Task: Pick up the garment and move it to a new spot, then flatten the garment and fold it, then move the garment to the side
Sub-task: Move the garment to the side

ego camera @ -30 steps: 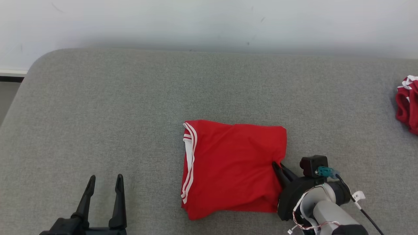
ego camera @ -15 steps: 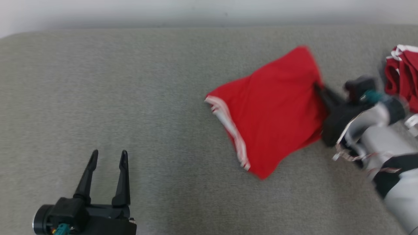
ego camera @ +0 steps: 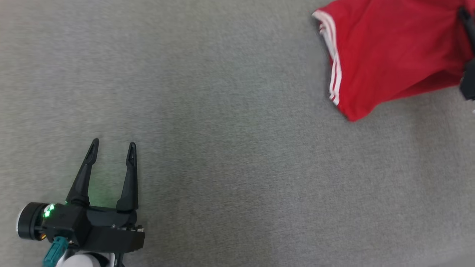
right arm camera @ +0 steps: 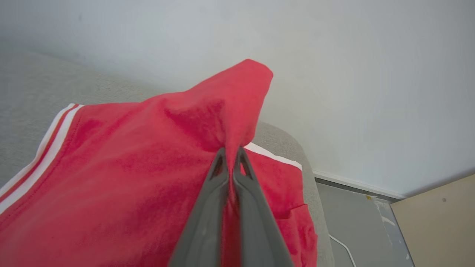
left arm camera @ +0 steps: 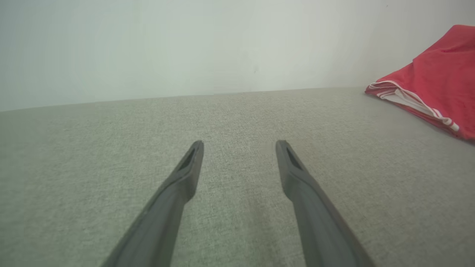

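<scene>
Pinching a folded red garment (right arm camera: 122, 178) by a bunched corner, the robot's right gripper (right arm camera: 232, 154) is pressing its two long dark fingers almost flat together. Only thin cloth is caught between the tips, and a peak of fabric is standing up just beyond them. In the head view the garment is occupying the upper right, spread over the grey upholstered surface (ego camera: 237, 155). Its white striped trim (ego camera: 333, 70) is running down the edge nearest the middle of the picture. In the left wrist view the garment is sloping upward from that striped edge, which is lying low against the surface.

The left gripper (ego camera: 111, 146), the second of the two, is sitting at the lower left of the head view. Its two fingers are spread wide and gripping nothing, with bare grey cloth between them, well apart from the garment. A single green light (ego camera: 47, 211) is glowing on its wrist.

Beyond the right gripper's fingertips, a second patch of red cloth (right arm camera: 293, 207) with a white edge band is lying near the surface's rounded corner. It is a separate piece. A pale wall (left arm camera: 167, 44) is rising behind the surface, and one white cable (right arm camera: 343, 249) is trailing across the grey floor (right arm camera: 352, 211) below.
</scene>
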`<state>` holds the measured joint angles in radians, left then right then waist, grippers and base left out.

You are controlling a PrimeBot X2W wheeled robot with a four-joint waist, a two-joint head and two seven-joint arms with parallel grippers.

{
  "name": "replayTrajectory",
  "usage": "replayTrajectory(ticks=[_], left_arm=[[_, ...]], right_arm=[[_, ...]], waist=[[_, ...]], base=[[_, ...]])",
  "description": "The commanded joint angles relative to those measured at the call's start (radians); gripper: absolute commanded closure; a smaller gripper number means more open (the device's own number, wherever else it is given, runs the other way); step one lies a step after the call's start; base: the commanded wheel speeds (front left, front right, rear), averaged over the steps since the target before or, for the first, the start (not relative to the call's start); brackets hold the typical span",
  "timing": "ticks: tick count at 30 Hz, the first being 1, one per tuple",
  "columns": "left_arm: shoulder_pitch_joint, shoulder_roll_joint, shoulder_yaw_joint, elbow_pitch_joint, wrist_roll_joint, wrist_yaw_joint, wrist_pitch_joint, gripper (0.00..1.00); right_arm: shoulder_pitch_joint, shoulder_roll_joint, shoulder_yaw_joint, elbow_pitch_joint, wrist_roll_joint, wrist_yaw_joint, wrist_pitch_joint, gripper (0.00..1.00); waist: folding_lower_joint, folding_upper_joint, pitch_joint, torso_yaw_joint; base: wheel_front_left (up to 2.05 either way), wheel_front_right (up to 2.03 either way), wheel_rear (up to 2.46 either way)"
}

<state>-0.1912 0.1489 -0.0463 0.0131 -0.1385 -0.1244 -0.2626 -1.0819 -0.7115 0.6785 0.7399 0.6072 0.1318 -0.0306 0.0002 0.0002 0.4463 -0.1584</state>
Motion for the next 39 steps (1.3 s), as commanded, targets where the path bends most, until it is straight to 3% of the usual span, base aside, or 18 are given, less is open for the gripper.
replayTrajectory(ticks=[1,8,15,22,23,24,31,39], left_arm=[[-0.019,0.01,0.0,-0.007,0.011,-0.004,-0.003,0.0],[-0.032,0.04,-0.004,-0.063,0.017,0.003,0.021,0.0],[-0.039,0.05,-0.026,-0.098,0.02,0.002,0.044,0.0],[-0.051,0.06,-0.03,-0.107,0.015,0.004,0.057,0.0],[-0.052,0.061,-0.03,-0.104,0.016,0.005,0.058,0.0],[-0.052,0.062,-0.029,-0.102,0.015,0.007,0.058,0.0],[-0.046,0.055,-0.028,-0.077,0.007,0.02,0.04,0.0],[0.014,0.029,-0.013,-0.039,-0.019,0.04,0.008,0.0]], right_arm=[[-0.013,-0.006,0.001,0.0,0.01,-0.003,0.001,1.0],[-0.112,-0.104,0.036,0.036,0.021,-0.003,0.035,1.0],[-0.199,-0.189,0.074,0.092,0.003,-0.003,0.036,1.0],[-0.23,-0.175,0.078,0.195,0.026,-0.003,0.041,1.0],[-0.232,-0.17,0.081,0.205,0.025,-0.003,0.035,0.68],[-0.235,-0.166,0.084,0.216,0.022,-0.003,0.029,0.0],[-0.288,-0.133,0.064,0.297,-0.025,-0.003,-0.084,0.0],[-0.255,-0.053,0.042,0.29,-0.016,-0.003,-0.202,0.0]], waist=[[-0.0002,-0.0002,0.083,-0.08],[-0.0002,-0.0002,0.151,-0.125],[-0.0002,-0.0002,0.192,-0.12],[-0.0002,-0.0002,0.219,-0.101],[-0.0002,-0.0002,0.221,-0.099],[-0.0002,-0.0002,0.221,-0.098],[-0.0002,-0.0002,0.175,-0.075],[-0.0002,-0.0002,0.01,-0.039]], base=[[0.0,0.0,0.0],[0.0,0.0,0.0],[0.0,0.0,0.0],[0.0,0.0,0.0],[0.0,0.0,0.0],[0.0,0.0,0.0],[0.0,0.0,0.0],[0.0,0.0,0.0]])
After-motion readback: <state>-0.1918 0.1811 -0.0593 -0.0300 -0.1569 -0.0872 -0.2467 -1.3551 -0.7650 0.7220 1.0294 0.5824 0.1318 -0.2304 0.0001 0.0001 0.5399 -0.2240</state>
